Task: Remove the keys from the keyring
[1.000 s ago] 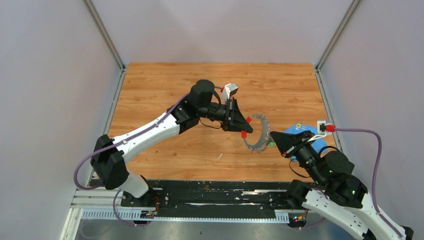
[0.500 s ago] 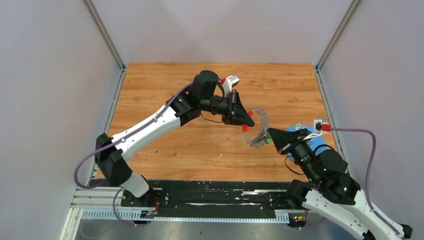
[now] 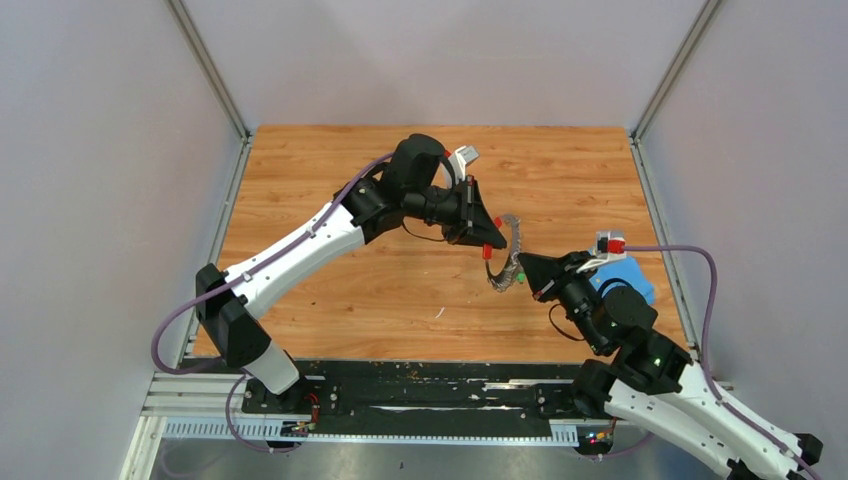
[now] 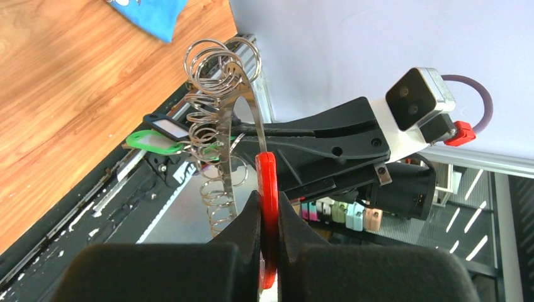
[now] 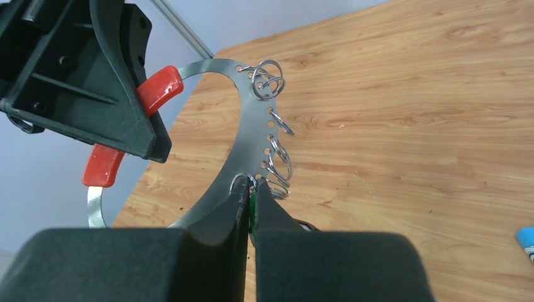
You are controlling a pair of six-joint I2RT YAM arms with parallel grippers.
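Firmly, left gripper [image 4: 269, 207] pinches the steel keyring [image 5: 250, 119] by its red sleeve [image 4: 267, 179]; right gripper [image 5: 250, 192] nips its perforated rim [image 4: 151, 141].

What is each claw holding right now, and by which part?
Left claw clamps the keyring by its red sleeve. Right claw pinches the keyring by its perforated rim.

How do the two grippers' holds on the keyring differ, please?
The left gripper clamps the red sleeve of the keyring; the right gripper pinches it at its perforated rim. The left reaches from the far left, the right from the near right. Both are shut.
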